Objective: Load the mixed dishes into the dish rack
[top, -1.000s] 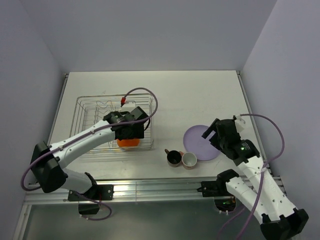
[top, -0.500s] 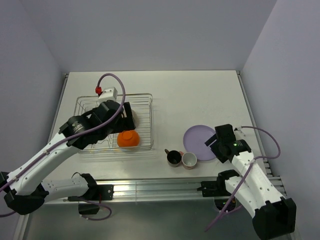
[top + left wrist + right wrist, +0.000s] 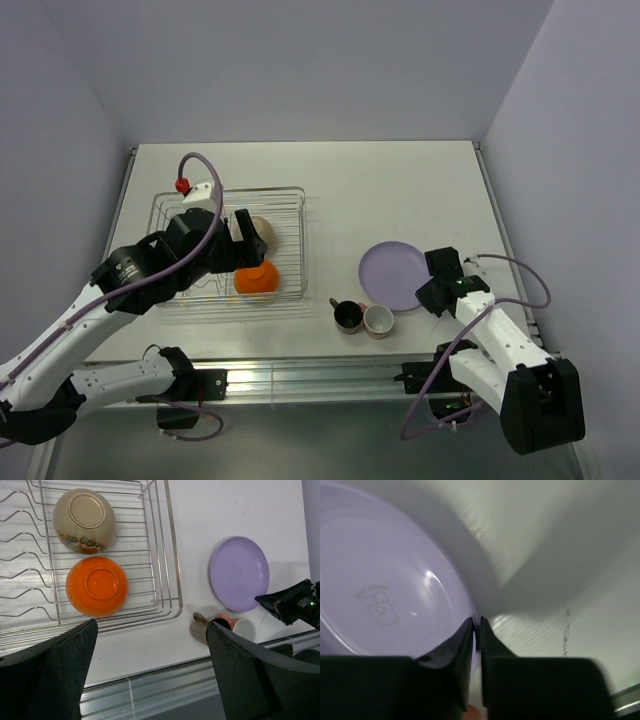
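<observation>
The dish rack stands at the left with the orange bowl and the beige bowl upside down inside it. My left gripper hovers above them, open and empty, its wide-spread fingers framing the rack's near right corner. The left wrist view looks down on the orange bowl and beige bowl. On the right lies the lilac plate. My right gripper is shut on its near right rim. The dark cup and the pink cup lie touching just left of that gripper.
A metal rail runs along the table's near edge, close in front of the two cups. Walls close in the table at the back and on both sides. Bare white tabletop lies between the rack and the plate.
My right gripper has shut on the plate's rim, and the plate has shifted slightly left. My left arm has pulled up and back from the rack, leaving the orange bowl there.
</observation>
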Tool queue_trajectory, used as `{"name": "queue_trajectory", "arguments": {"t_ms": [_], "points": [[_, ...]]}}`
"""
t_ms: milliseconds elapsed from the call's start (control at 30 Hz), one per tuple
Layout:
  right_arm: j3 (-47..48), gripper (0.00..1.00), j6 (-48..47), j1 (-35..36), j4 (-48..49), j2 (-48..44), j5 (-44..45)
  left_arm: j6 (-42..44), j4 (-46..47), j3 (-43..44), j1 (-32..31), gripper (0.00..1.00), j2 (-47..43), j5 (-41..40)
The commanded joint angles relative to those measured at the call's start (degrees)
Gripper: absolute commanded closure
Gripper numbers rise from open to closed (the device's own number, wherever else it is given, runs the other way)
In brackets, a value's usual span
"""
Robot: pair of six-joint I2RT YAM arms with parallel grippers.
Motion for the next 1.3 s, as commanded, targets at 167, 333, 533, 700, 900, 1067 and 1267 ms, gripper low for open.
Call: {"name": "queue_trajectory", "arguments": {"t_ms": [167,333,533,700,900,1067,1267], "points": [[0.5,1.0,-3.0,-0.4,4.1,-2.5,1.9,3.4,4.4,-0.6,-0.2,0.03,3.1,3.2],[6.8,1.0,-8.1,-0.4,0.9,-9.2,5.3,4.4,3.7,2.8,-0.2,0.03,6.6,1.8],[15.5,1.0,-16.4,-0.4,-0.5,-7.9,4.1,4.4,5.3,3.6,-0.1,0.02,8.0,2.5],[18.3,1.0,-21.5,-0.3,1.5,-9.0,-2.3,4.3,7.5,2.9,0.2,0.02,9.0,4.9],[21.7,1.0,-27.8,1.5,4.5,-9.9,-5.7,1.9,8.2,2.5,1.3,0.03,6.8,2.7],[26.0,1.0,-28.5,11.5,4.9,-7.6,0.4,3.7,8.8,2.0,7.4,0.03,7.0,6.1],[31.8,1.0,-29.3,22.2,4.8,-3.3,-0.5,10.8,13.0,3.0,14.3,0.03,10.9,16.8]]}}
